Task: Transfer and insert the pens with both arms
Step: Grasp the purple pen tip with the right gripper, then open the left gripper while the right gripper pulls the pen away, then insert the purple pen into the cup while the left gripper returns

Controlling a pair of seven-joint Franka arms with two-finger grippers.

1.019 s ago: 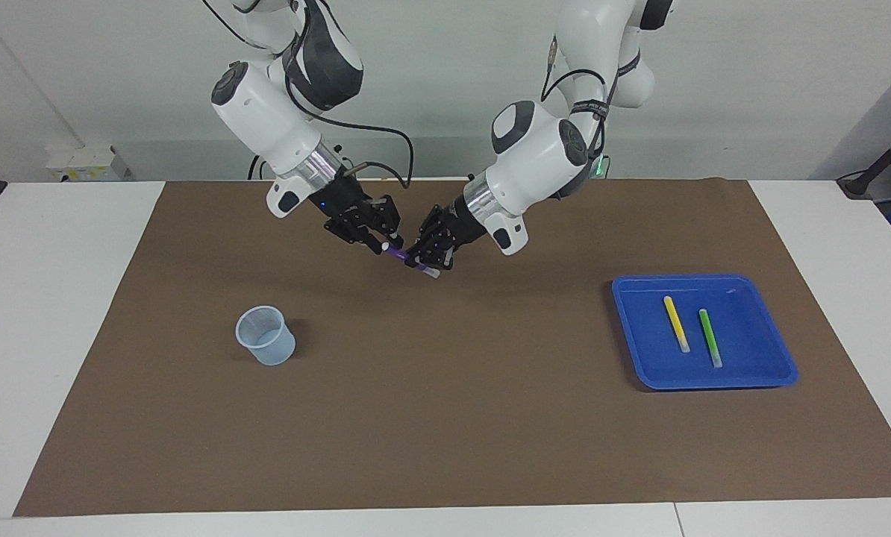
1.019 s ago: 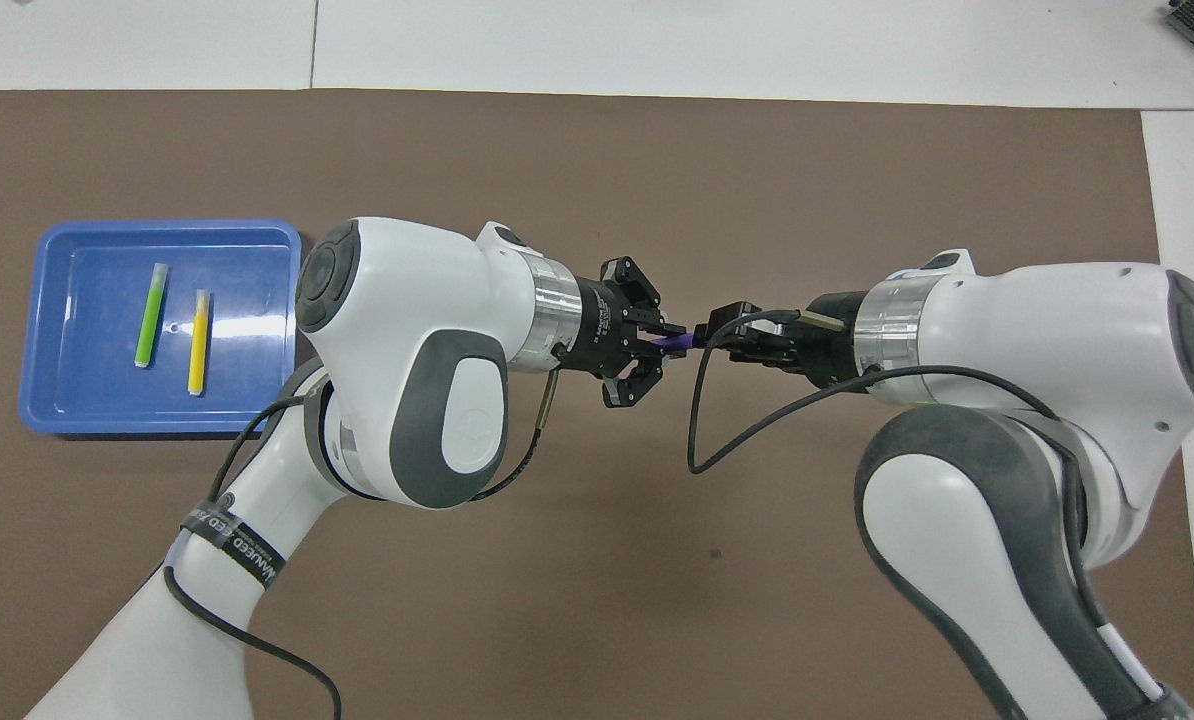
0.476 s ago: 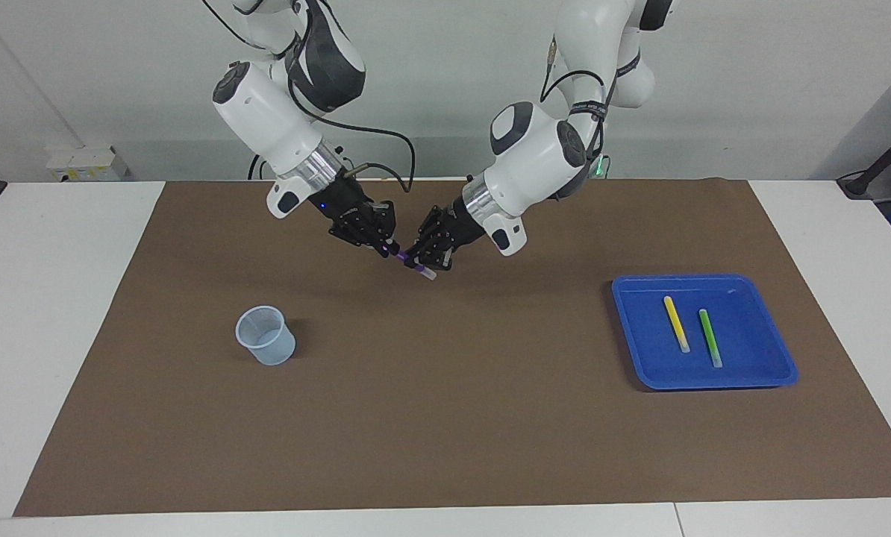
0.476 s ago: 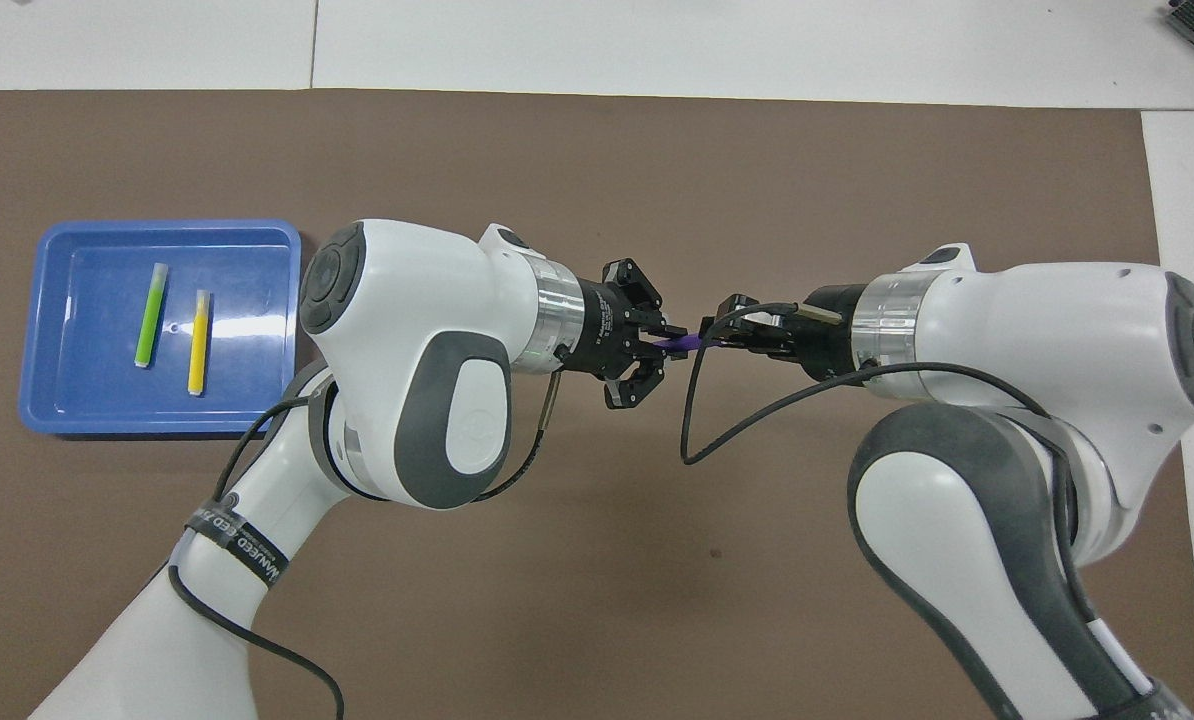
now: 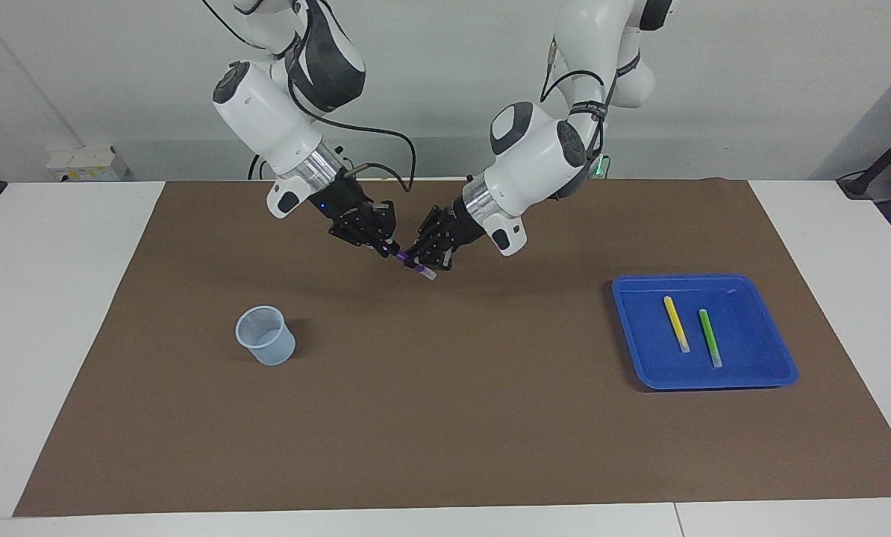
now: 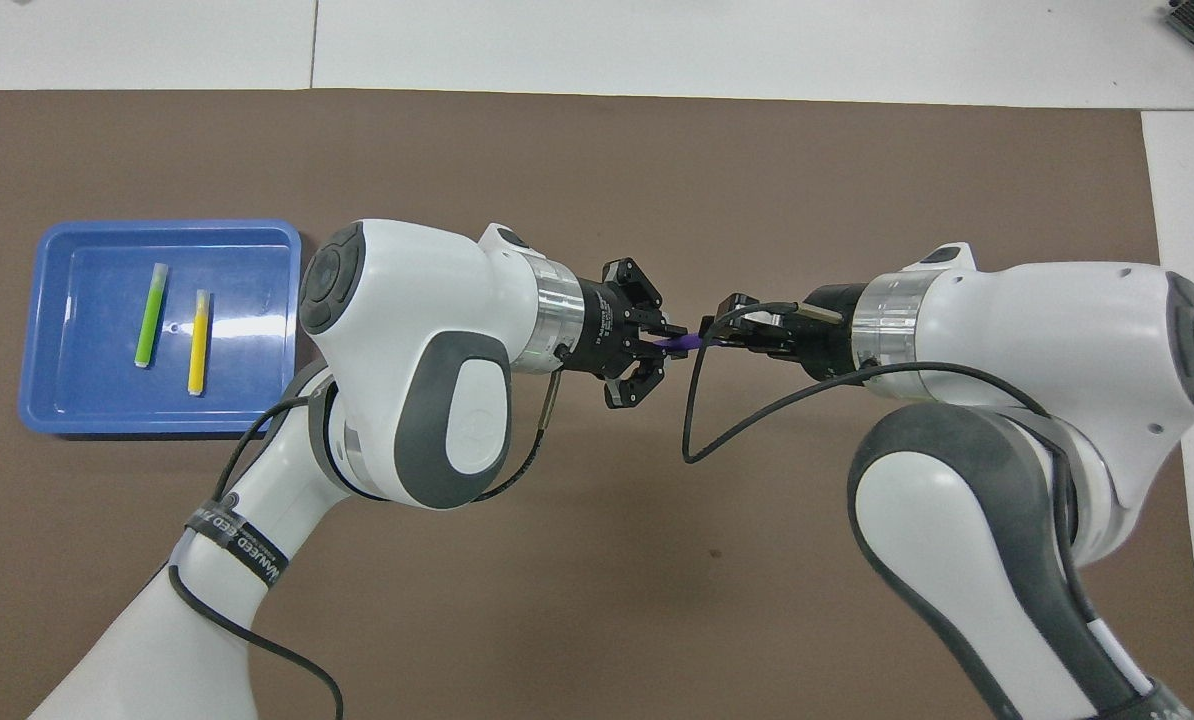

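The purple pen [image 5: 407,261] hangs in the air between both grippers, over the brown mat near the robots' edge; it also shows in the overhead view [image 6: 679,342]. My left gripper [image 5: 424,257] is shut on it near its pale end, which pokes out below. My right gripper [image 5: 383,240] is shut on its purple end. In the overhead view the left gripper [image 6: 652,345] and the right gripper [image 6: 725,332] face each other tip to tip. The yellow pen [image 5: 676,324] and the green pen [image 5: 710,338] lie side by side in the blue tray [image 5: 751,328].
A pale blue cup [image 5: 265,335] stands upright on the brown mat [image 5: 445,418] toward the right arm's end; the right arm hides it in the overhead view. The blue tray [image 6: 87,385] sits toward the left arm's end, holding the yellow pen [image 6: 198,342] and green pen [image 6: 151,316].
The right gripper's fingers have closed in on the pen's purple end. The right hand and the pen shifted very slightly. The tray and cup have not moved.
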